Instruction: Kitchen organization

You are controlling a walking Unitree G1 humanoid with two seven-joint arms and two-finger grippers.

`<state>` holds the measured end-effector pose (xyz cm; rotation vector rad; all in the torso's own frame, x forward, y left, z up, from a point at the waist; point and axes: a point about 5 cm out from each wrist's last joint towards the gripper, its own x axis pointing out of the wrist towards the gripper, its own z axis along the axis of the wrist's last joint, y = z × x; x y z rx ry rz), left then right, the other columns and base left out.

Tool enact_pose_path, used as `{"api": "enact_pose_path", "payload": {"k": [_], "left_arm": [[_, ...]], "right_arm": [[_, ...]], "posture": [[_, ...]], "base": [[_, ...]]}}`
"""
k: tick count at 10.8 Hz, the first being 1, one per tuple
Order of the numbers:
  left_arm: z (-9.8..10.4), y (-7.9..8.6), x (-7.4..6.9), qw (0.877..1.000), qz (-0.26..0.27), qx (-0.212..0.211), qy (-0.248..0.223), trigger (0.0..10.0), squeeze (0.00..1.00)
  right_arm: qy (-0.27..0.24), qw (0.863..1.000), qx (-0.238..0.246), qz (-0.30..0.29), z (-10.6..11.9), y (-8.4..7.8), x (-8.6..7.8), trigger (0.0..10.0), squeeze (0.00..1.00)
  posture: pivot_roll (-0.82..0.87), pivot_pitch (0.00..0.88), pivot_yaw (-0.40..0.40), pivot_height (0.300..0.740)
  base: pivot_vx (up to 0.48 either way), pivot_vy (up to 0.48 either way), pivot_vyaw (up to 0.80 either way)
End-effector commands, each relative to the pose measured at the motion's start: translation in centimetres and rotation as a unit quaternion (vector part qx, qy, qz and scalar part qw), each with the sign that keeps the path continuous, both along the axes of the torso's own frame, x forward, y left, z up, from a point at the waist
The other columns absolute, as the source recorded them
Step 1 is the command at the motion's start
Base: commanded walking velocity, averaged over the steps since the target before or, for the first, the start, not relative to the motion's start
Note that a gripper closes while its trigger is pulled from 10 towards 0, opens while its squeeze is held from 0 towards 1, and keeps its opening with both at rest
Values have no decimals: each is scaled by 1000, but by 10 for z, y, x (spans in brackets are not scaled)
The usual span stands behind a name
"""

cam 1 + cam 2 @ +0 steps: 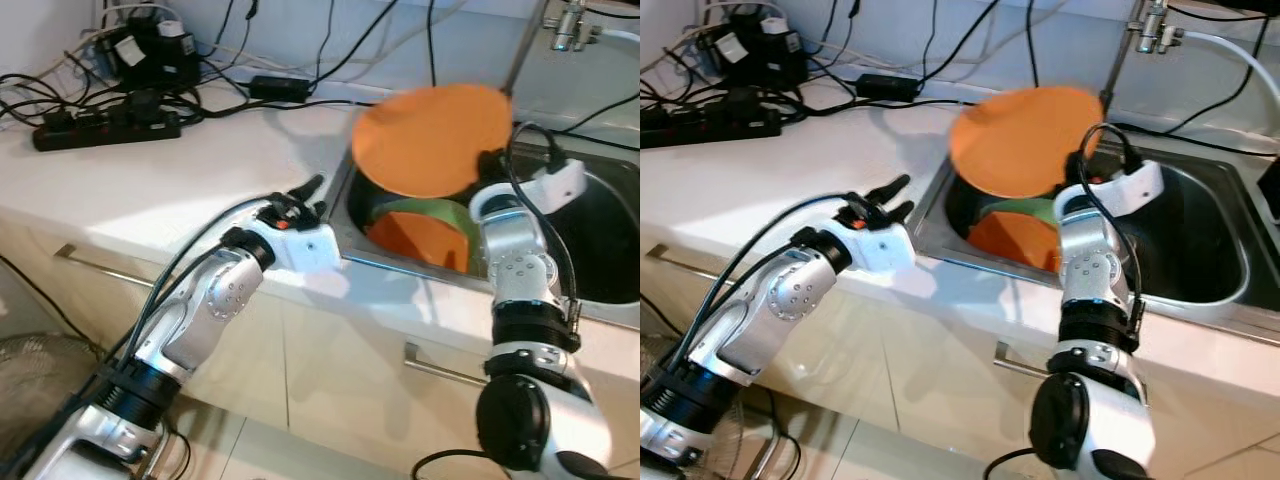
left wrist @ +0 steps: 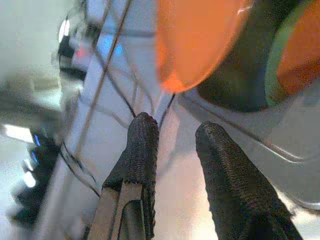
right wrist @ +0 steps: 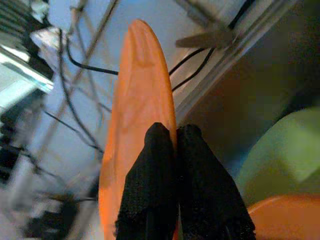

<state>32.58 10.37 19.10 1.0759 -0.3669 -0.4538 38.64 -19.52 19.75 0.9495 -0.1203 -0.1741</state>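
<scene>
Orange plate (image 1: 432, 138), large and round, lifted at a tilt over the left end of the sink (image 1: 600, 240), in the upper middle of the frame, its left edge overhanging the white countertop (image 1: 150, 190). Pinched by its right edge in the right gripper (image 3: 167, 145), both black fingers (image 3: 150, 190) pressed together on the thin rim, seen edge-on from the wrist. Right arm (image 1: 520, 300) rising from the lower right of the frame, forearm upright in front of the basin.

Below the raised plate, inside the sink: a green plate (image 1: 440, 210) and a second orange plate (image 1: 425, 240) leaning in the dark basin; exact stacking hard to tell. Tap (image 1: 1155, 25) at the upper right, with a hose running off to the right.

Left gripper (image 2: 175, 150) held over the front edge of the countertop, just left of the sink's corner, near the middle of the frame; fingers (image 2: 140, 155) parted with a clear gap between them, holding nothing, pointing towards the sink. Left arm (image 1: 190, 320) reaching in from the lower left.

Black power strip (image 1: 105, 128) with plugs and tangled cables (image 1: 230, 80) along the upper left, a black adapter (image 1: 280, 88) further right by the wall. Cabinet fronts with metal handles (image 1: 440, 368) under the counter
</scene>
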Motion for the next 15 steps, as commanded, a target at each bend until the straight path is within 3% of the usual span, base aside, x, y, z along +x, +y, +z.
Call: {"api": "enact_pose_path", "payload": {"k": [1,2,3,4,5,8,10,12,13,15], "left_arm": [[0,5,1,999,14,-32,20,10000,0],[-4,9,2,991,35,-110,62,10000,0],[-7,10,2,986,43,-139,82,10000,0],[-8,7,2,964,56,-227,126,10000,0],[-8,3,1,931,61,-316,171,10000,0],[-11,-3,-3,916,52,-335,215,10000,0],[-12,-10,-9,887,41,-374,270,10000,0],[-16,-13,-12,870,37,-389,301,10000,0],[-26,-19,-16,847,36,-401,348,10000,0],[-31,-23,-18,829,41,-421,366,10000,0]], "right_arm": [[-10,999,-29,-11,7,-2,1,0,0],[4,996,-84,-20,2,-4,0,1686,0],[12,993,-112,-22,0,-3,0,10000,0],[32,986,-163,-21,-7,-2,0,10000,0],[55,974,-220,-20,-16,-1,0,10000,0],[84,958,-273,-10,-28,1,2,10000,0],[109,956,-274,4,-41,3,1,10000,0],[122,957,-264,12,-48,5,1,10000,0],[135,959,-247,24,-56,8,1,10000,0],[142,957,-249,42,-61,14,1,10000,0]], "posture": [[252,15,-36,740],[251,18,-36,740],[250,20,-37,740],[253,22,-40,740],[253,22,-42,740],[256,24,-44,740],[256,24,-44,740],[260,25,-44,740],[260,25,-43,740],[260,25,-42,740]], "base": [[0,0,0],[0,0,0],[0,0,0],[0,0,0],[0,0,0],[0,0,0],[0,0,0],[0,0,0],[0,0,0],[0,0,0]]}}
